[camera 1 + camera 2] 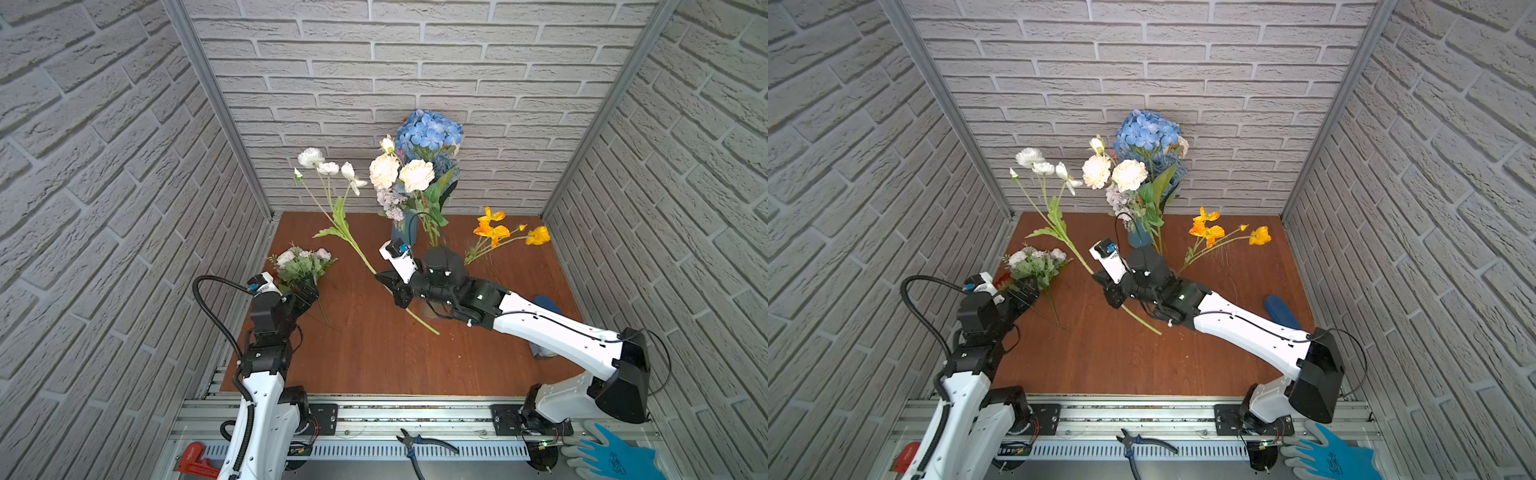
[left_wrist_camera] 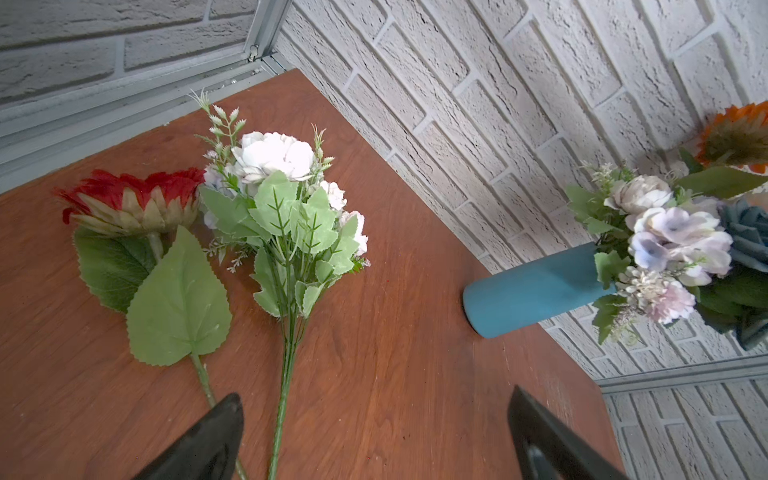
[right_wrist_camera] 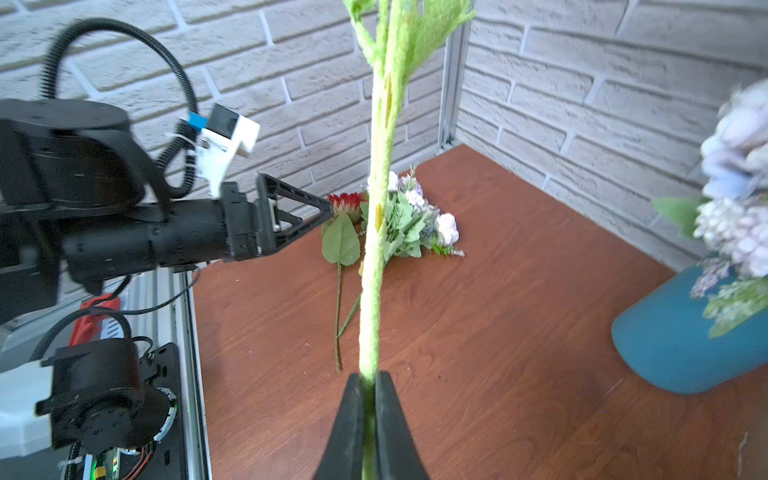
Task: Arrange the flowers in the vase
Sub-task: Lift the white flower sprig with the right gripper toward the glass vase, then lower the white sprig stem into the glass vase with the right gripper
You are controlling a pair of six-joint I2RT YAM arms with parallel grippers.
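Grip: the right hand (image 3: pixel 369 382) is clamped shut on the lower part of the white-flowered stem (image 3: pixel 376 249). The stem is held clear of the worktop (image 1: pixel 374 357) and tilted, with the blooms up toward the back wall and the cut end trailing below the grip. The low hold is judged to leave a free tail that can be steered into the clear glass vase.

The blue vase stands near the back wall, just beyond this hand, and is already stocked with the blue hydrangea (image 1: pixel 428 131); the cream blooms (image 1: pixel 415 174) are in the glass vase.

The left hand (image 2: pixel 374 395) is spread wide with nothing gripped. It is poised over the stem of the small white bunch (image 2: pixel 291 216), which lies flat beside a red daisy (image 2: pixel 133 199) — likely staged for the next pick.

The orange poppies (image 1: pixel 494 232) are seen leaning right out of the glass vase.
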